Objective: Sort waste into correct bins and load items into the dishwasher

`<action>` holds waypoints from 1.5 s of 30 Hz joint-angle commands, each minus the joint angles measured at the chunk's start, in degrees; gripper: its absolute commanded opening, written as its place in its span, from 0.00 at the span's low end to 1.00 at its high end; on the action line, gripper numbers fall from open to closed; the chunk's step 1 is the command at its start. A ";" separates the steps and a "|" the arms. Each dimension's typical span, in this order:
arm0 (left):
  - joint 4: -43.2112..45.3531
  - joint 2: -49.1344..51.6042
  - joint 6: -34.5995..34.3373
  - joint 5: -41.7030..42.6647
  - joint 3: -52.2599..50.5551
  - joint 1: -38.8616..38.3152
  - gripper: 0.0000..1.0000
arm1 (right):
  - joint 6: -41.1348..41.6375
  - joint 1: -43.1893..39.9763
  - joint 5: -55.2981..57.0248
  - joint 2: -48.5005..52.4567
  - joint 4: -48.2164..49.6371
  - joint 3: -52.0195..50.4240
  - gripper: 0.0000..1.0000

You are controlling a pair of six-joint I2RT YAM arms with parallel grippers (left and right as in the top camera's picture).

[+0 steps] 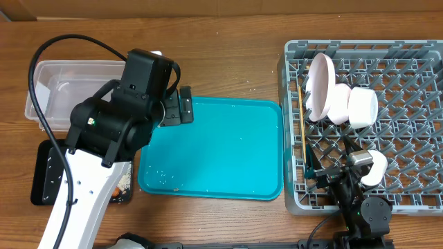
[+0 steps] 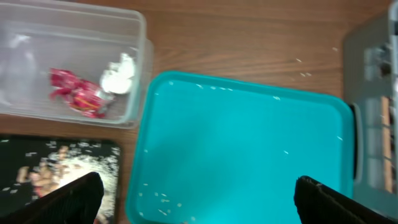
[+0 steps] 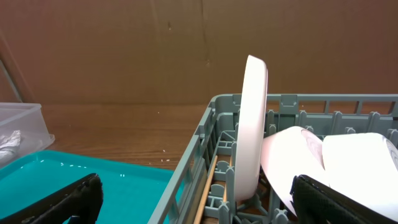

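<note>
At the bottom of the left wrist view, the left end effector (image 2: pixel 198 185) is spread wide and empty over the teal plastic tray (image 2: pixel 249 143). Upper left, the clear rectangular plastic tub (image 2: pixel 140 59) holds the crumpled red wrapper (image 2: pixel 76 93) and white tissue (image 2: pixel 119 76), surely light and soft, easy to pinch anywhere. The right end effector (image 3: pixel 196 185), also spread and empty, faces the round white plate (image 3: pixel 254 124) upright in the grey dish rack (image 3: pixel 193 155): probably hard, slippery, fragile; take its top rim.

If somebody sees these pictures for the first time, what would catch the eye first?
The big teal tray in the middle, dotted with crumbs, catches the eye first. Right of it, a white plate stands on edge in the grey dish rack. At far left, a red wrapper and white tissue lie in the clear tub.
</note>
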 commanded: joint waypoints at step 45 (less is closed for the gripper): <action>66.34 -75.82 25.97 16.02 -83.60 18.69 1.00 | 0.00 -0.35 -0.04 -0.68 0.39 -0.61 1.00</action>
